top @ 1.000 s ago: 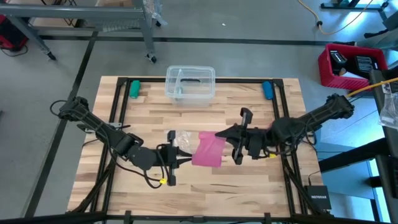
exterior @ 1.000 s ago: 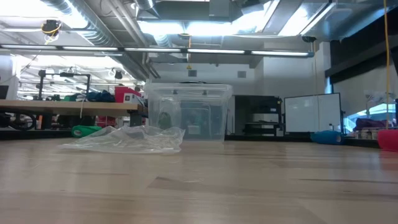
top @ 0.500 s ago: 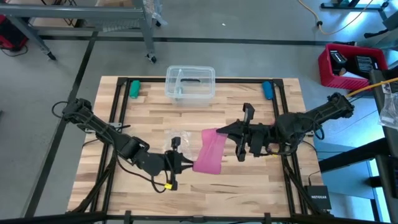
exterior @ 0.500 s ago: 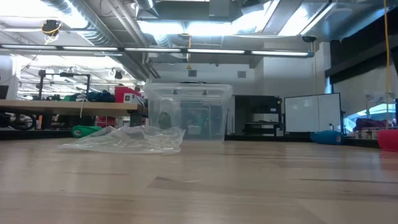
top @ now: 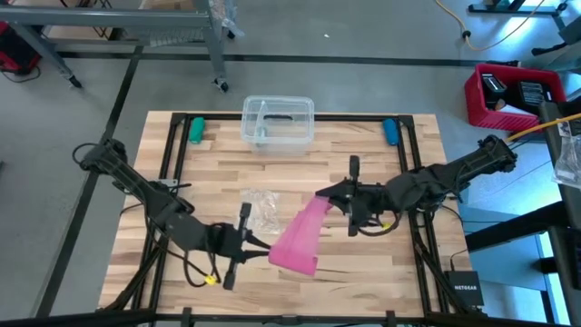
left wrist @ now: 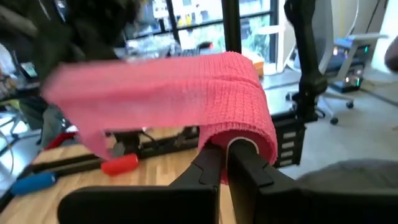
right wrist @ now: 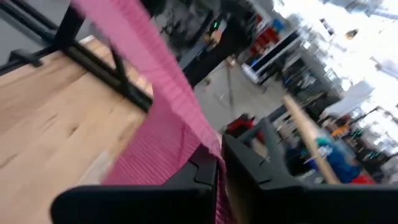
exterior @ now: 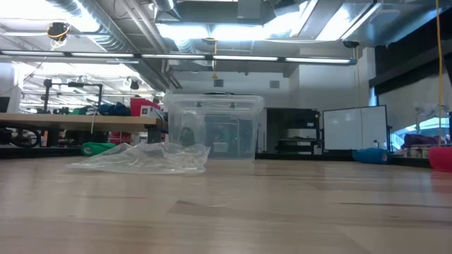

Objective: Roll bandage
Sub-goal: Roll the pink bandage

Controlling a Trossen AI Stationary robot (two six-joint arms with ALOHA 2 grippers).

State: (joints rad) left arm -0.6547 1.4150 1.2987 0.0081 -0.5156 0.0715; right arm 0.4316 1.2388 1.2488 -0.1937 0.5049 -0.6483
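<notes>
On the left of the wooden table (top: 363, 272), the left gripper (top: 257, 243) is held high near the front edge, its fingers (left wrist: 208, 163) pinched together on the rolled end of the bandage (top: 300, 238); the left wrist view shows the pink fabric wrapped into a partial roll around the fingertips, with a flat band of it running off to the side. From there the bandage stretches as a pink strip slanting up and to the right across the middle of the table, held off the wood as far as the overhead view lets one judge. Just behind its lower end lies a crumpled clear wrapper (top: 261, 205), and farther back near the table's far edge stands a clear plastic bin (top: 278, 122), with a green object (top: 196, 130) near the far left corner and a blue one (top: 390, 131) near the far right corner. At the strip's upper end the right gripper (top: 338, 196) has its fingers (right wrist: 205, 168) closed on the fabric, the pink band passing between them.
</notes>
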